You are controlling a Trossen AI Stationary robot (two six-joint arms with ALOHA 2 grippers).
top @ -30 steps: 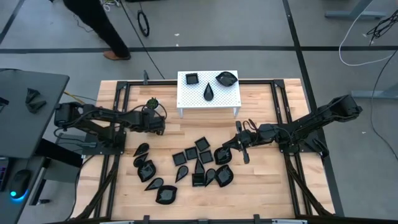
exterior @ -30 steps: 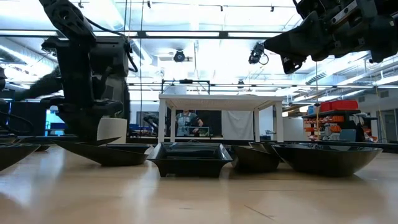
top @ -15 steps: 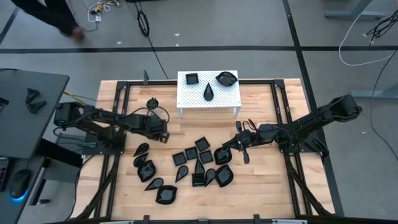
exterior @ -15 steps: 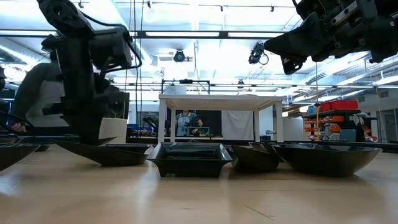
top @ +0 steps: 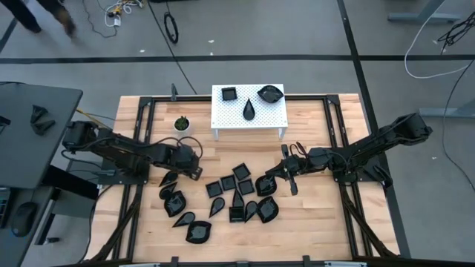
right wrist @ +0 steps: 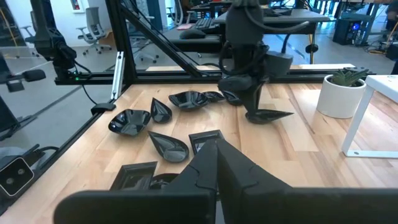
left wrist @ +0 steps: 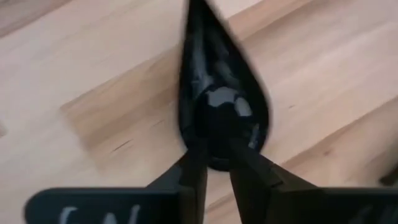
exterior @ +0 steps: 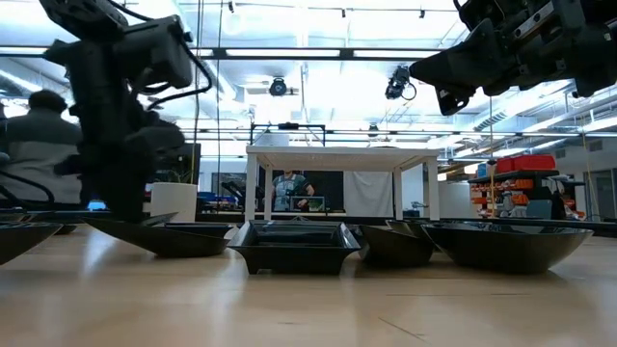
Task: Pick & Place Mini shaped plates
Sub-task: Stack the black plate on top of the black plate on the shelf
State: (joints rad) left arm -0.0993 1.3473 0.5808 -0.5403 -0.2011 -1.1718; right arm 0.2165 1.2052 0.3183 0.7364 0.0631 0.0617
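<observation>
empty, over teardrop plate [left wrist: 217, 112]: left gripper [left wrist: 214, 163]

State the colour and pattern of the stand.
White, dotted with small holes: the stand, best in the high view.

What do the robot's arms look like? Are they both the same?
Yes, both look alike. The left arm and the right arm are dark, nearly black, built of jointed segments, with black cables running along them. Each ends in a gripper with two slim, dark, tapering fingers; the right gripper looks like a pointed black wedge.
</observation>
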